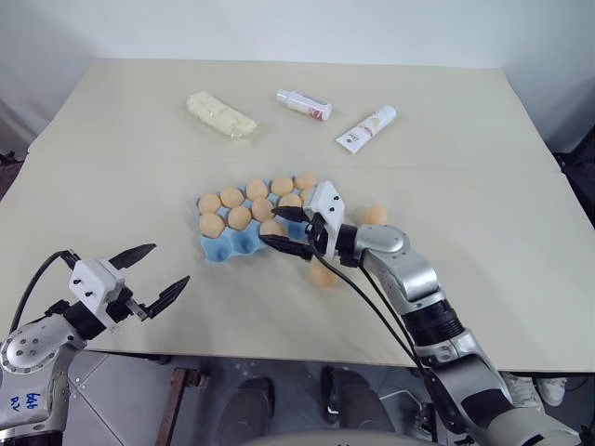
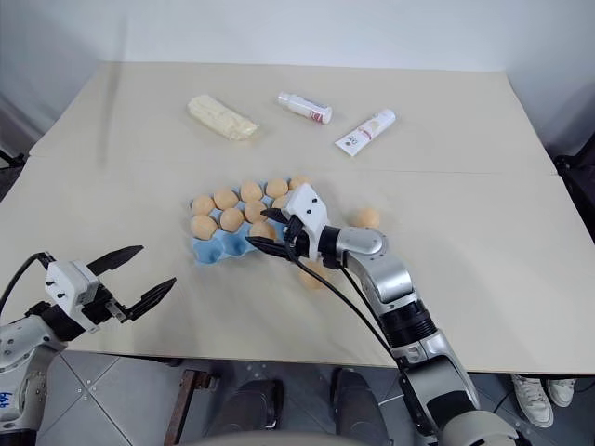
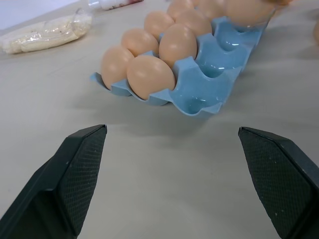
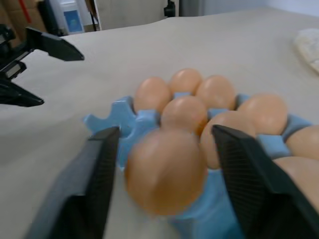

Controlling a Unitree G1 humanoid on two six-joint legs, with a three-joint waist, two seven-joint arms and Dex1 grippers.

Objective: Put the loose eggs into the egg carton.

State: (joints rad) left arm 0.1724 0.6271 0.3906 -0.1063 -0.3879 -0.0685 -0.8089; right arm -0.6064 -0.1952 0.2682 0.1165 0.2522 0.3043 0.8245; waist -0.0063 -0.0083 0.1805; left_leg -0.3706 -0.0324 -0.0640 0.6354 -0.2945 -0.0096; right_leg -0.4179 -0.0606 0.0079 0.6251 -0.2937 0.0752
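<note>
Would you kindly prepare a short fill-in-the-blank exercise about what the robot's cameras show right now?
1. The egg carton is light ____ in colour.
2. The egg between the right gripper fingers hangs above the ____.
3. The left gripper holds ____.
4. The loose eggs still on the table lie on the carton's ____ side.

Missing words: blue; carton; nothing; right

Both arms: silver-grey metal links, black joint bands. Right gripper (image 1: 288, 229): white block housing, two black tapered fingers (image 4: 97, 169) with fine textured pads. Left gripper (image 1: 153, 276): same white housing, black fingers. Black cables looped along both forearms. Blue handwritten marking on left arm shell.
</note>
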